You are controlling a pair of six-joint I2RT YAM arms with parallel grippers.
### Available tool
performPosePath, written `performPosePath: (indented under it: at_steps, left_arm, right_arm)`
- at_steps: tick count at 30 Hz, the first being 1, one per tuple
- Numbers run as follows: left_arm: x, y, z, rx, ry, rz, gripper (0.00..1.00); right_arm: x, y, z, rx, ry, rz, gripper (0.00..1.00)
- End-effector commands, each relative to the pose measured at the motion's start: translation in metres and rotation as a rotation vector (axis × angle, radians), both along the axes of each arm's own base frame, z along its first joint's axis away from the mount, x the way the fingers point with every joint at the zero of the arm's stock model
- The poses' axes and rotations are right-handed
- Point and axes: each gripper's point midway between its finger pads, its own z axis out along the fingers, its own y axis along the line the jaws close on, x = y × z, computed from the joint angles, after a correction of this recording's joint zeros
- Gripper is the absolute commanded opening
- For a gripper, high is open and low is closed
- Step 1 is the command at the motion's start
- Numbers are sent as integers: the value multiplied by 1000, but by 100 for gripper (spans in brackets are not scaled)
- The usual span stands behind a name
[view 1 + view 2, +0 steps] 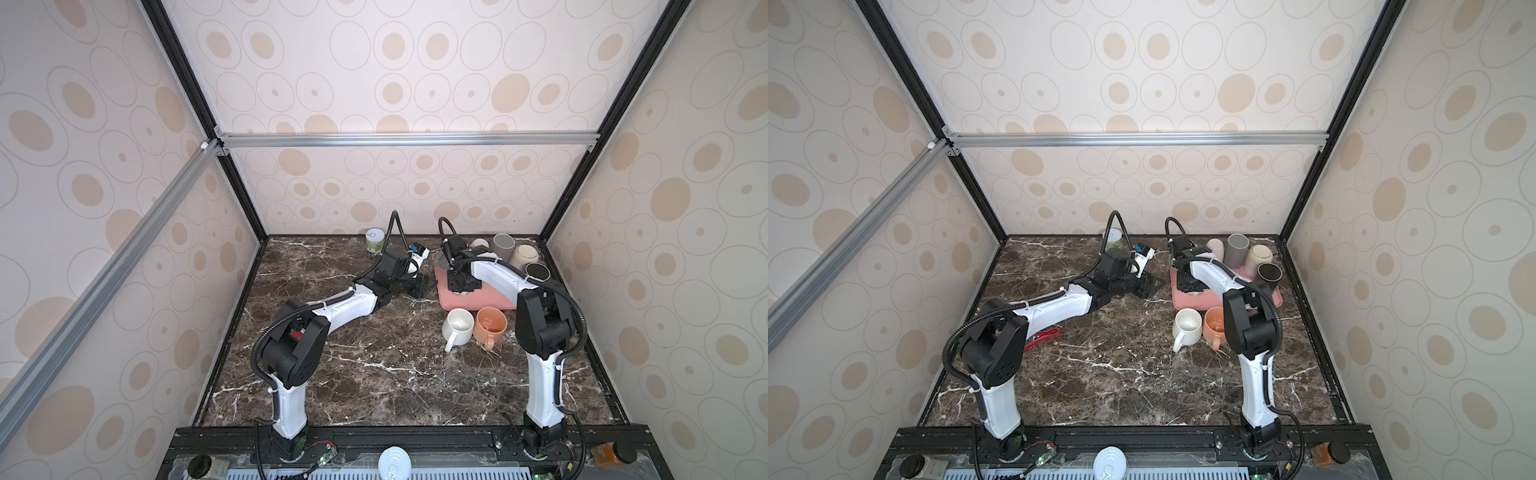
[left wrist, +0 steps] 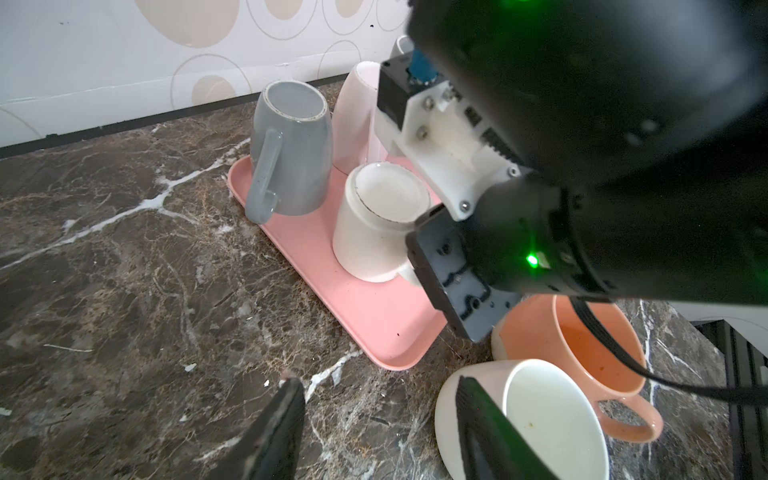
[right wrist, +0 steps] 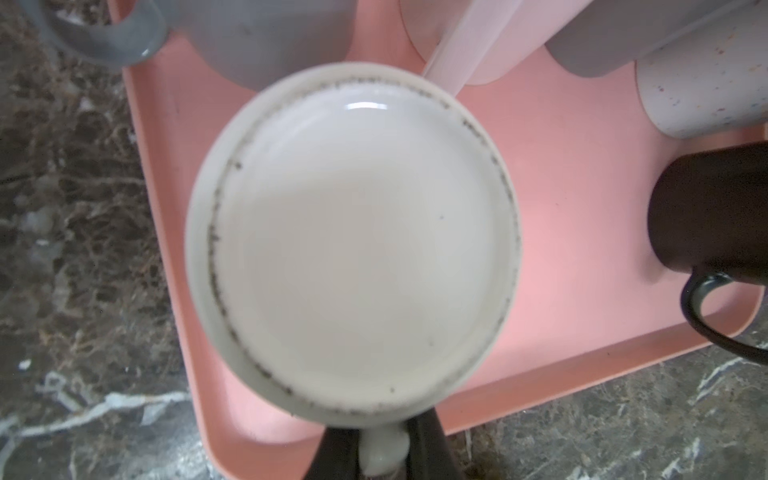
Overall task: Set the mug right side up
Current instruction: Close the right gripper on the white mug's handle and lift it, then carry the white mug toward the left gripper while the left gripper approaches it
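Six mugs are sitting on the pink tray (image 2: 374, 316) at the right rear of the marble table (image 1: 374, 374); all six are standing bottom up.

Item 1, task piece: overturned white mug (image 3: 353, 237). It is standing rim down on the tray's near part, toward the tray's left edge, with its flat base facing up. Its handle (image 3: 384, 449) is pointing toward the robot.

Item 2: right gripper (image 3: 382, 457). It is reaching down over the tray, and its two dark fingers are pressing in on that handle from either side, pinching it. The mug's rim is resting on the tray.

Item 3: left gripper (image 2: 382, 432). It is hanging well above the bare table just beside the tray's left edge, with its fingers partly open and holding nothing.

Items 4–8, other tray stock, all inverted: grey mug (image 2: 291, 137) and pale pink mug (image 2: 357, 116) are standing right behind the white one. A grey cup (image 1: 503, 245), a speckled cream mug (image 3: 706, 95) and a dark mug (image 3: 715, 216) are lining the tray's far right side.

Items 9–10, off the tray: an upright white mug (image 1: 457, 326) and an upright orange mug (image 1: 491, 324) are standing side by side on the table just in front of the tray, openings up.

Item 11: a green-and-white cup (image 1: 375, 242) is standing alone against the back wall, well apart from the tray.
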Motion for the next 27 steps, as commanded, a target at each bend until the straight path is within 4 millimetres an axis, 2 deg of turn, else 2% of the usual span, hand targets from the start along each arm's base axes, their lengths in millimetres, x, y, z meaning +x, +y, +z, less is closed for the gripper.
performPosePath:
  at_steps: [1, 6, 11, 15, 20, 24, 27]
  left_arm:
    - [4, 3, 19, -14, -42, 6, 59]
    - [5, 17, 30, -21, -58, 37, 59]
    - [5, 43, 42, -40, -74, 103, 62]
    - [5, 65, 61, -90, -91, 139, 67]
    - [6, 93, 87, -304, -42, 145, 72]
    - [-1, 101, 103, -472, 2, 99, 73]
    - [-9, 97, 113, -544, 10, 53, 73]
  right_arm:
    - [7, 11, 53, 27, -178, 56, 0]
    - [-5, 9, 75, 74, -257, 54, 0]
    - [-17, 12, 95, 164, -331, 49, 0]
    - [-24, 20, 117, 264, -397, 52, 0]
    - [-32, 44, 155, 464, -493, 119, 0]
    - [-43, 60, 178, 608, -555, 170, 0]
    - [-54, 72, 188, 710, -566, 210, 0]
